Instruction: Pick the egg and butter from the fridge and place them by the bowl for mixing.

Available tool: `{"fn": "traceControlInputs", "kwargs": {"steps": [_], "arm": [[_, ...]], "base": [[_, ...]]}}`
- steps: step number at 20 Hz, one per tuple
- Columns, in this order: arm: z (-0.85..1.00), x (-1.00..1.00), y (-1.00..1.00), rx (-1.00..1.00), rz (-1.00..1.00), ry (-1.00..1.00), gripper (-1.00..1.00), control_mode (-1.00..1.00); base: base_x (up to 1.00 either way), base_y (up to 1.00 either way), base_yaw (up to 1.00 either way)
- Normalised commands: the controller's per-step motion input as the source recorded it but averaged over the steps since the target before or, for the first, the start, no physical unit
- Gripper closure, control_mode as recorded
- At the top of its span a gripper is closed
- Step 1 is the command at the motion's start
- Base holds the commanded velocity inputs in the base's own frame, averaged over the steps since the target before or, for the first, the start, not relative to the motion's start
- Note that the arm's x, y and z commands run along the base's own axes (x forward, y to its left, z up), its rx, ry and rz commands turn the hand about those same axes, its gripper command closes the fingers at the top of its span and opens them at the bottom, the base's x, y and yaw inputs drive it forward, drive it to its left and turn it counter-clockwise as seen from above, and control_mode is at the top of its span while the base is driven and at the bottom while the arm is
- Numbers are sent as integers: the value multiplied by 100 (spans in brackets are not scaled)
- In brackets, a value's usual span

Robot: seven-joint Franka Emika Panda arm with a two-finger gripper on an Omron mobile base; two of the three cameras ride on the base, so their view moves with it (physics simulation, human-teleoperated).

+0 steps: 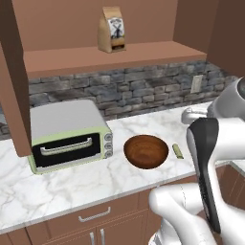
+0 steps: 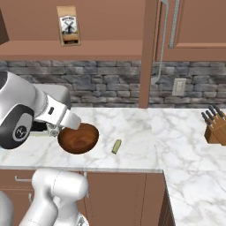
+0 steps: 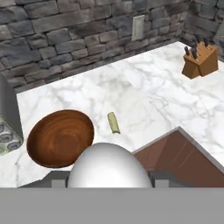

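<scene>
In the hand view the claw [image 3: 109, 183] is closed on the egg [image 3: 109, 168], which bulges white at the bottom, held above the marble desk [image 3: 144, 100] beside the wooden bowl [image 3: 60, 138] and a small pale green stick [image 3: 113, 122] that lies just right of the bowl. That view and the right base view share a knife block [image 2: 215, 127] and a wall outlet [image 2: 178, 87]. The left base view adds the green toaster oven [image 1: 69, 136] left of the bowl and a paper bag [image 1: 111, 29] on the shelf [image 1: 110, 57].
</scene>
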Motion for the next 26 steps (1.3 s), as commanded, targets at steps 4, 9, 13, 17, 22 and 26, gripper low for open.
{"fn": "traceControlInputs", "kwargs": {"steps": [4, 9, 13, 17, 22, 26], "arm": [[-42, 1, -35, 0, -7, 11, 100, -100], [-60, 11, -25, 0, -5, 0, 100, -100], [-54, 40, -14, 0, -4, 0, 100, -100], [-36, 66, -19, 4, 0, 2, 100, -100], [-30, 74, -24, 6, 0, 10, 100, -100], [-30, 70, -31, 4, -1, 13, 100, -100]], "base": [[0, 0, 0], [0, 0, 0], [0, 0, 0], [0, 0, 0], [0, 0, 0], [0, 0, 0]]}}
